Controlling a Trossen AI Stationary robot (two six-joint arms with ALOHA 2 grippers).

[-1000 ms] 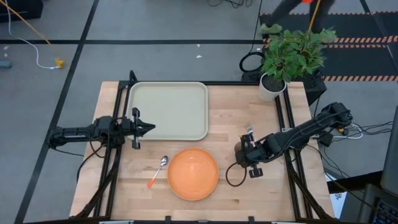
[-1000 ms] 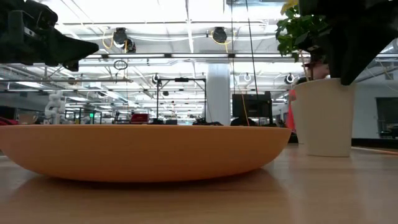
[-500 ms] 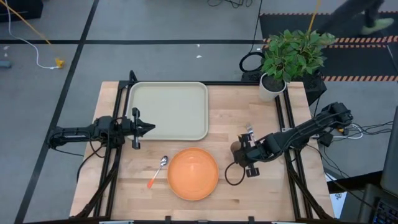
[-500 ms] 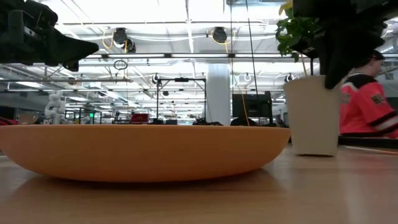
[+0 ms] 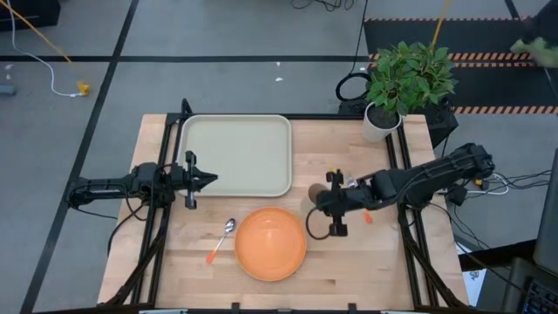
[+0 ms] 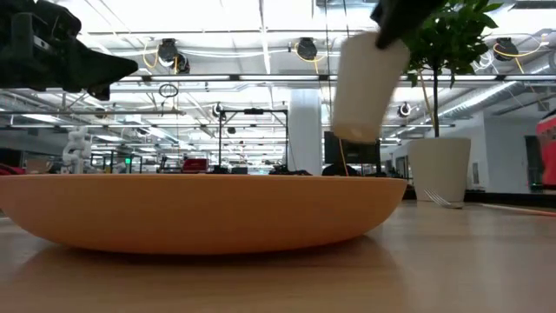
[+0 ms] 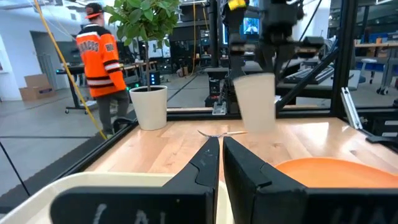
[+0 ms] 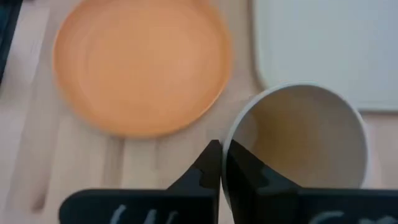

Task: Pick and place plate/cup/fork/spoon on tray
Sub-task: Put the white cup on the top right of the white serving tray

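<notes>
High view: cup [image 5: 315, 193] now lifted, nearer tray [image 5: 235, 155]

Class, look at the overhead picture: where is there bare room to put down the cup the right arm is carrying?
The tray is wholly bare. Bare wood also lies between the tray and the potted plant. It is crowded at the near edge, around the plate and spoon.

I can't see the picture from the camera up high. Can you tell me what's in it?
The right gripper holds the cup above the wooden table, between the orange plate and the bare tray. The spoon lies left of the plate, and the left gripper waits at the tray's left edge.
</notes>
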